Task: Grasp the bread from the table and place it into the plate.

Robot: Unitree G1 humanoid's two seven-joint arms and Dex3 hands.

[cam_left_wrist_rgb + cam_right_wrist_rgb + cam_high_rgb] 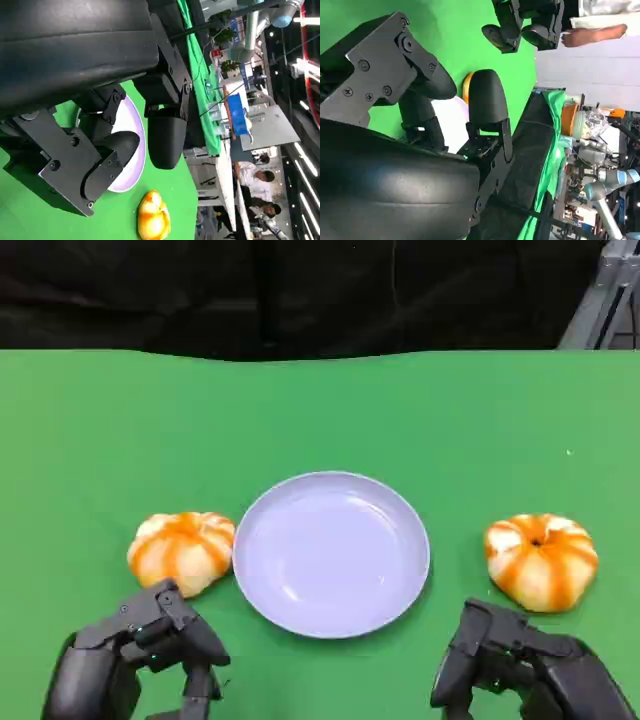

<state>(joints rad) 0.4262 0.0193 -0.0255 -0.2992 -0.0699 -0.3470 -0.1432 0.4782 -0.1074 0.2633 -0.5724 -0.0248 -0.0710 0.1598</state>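
- Reach not yet begun: left hand (140,650) and right hand (520,665) hovered near the plate (400,585), fingers only slightly apart, holding nothing.
- Bread (182,550) touched the plate's left rim; another bun (541,560) lay right of it.
- Next, I judged: a hand closing over one loaf.

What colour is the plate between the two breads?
Pale lavender-blue, plain with no pattern. The plate shows best in the head view.

We see two round breads with orange and cream stripes on the green table; the left bread (182,551) touches the plate's rim, the right bread (541,560) lies apart. Between them sits the pale lilac plate (331,553); nothing is in it.
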